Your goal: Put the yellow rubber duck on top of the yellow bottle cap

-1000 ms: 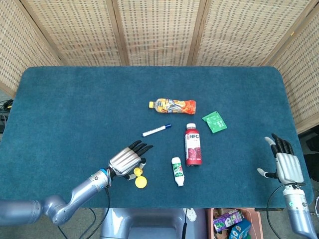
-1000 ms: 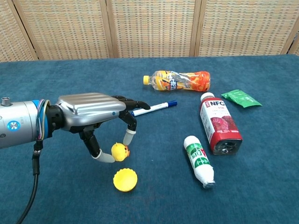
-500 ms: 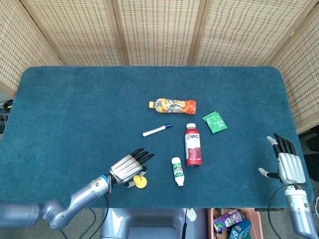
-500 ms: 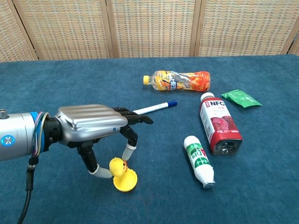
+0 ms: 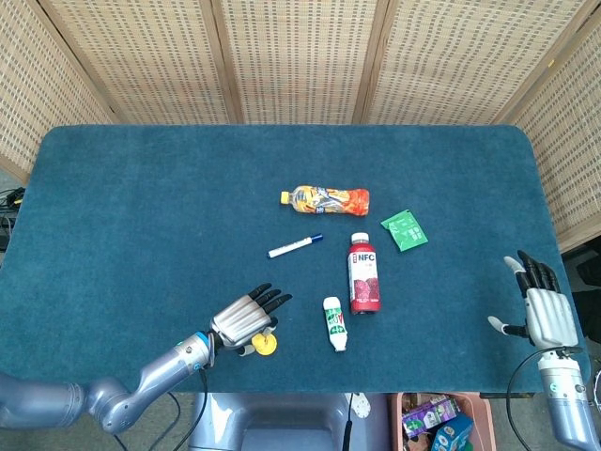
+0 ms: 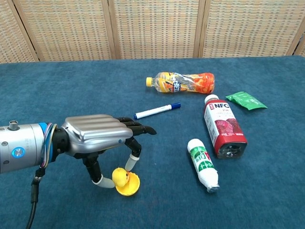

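Left hand [image 6: 95, 138] pinching yellow rubber duck [image 6: 120, 177] w/ fingertips, yellow bottle cap [image 6: 128, 186] directly under duck, right hand [image 5: 543, 312] spread, holding nothing

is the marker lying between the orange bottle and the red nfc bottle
No, the marker lies on the table left of both the orange bottle and the red NFC bottle, not between them.

The small yellow rubber duck [image 6: 120, 177] is held over the upturned yellow cap [image 6: 129, 185], low and left of centre in the chest view. It is upright, touching the rim's left side. The cap lies open side up on the blue table [image 6: 267, 181].
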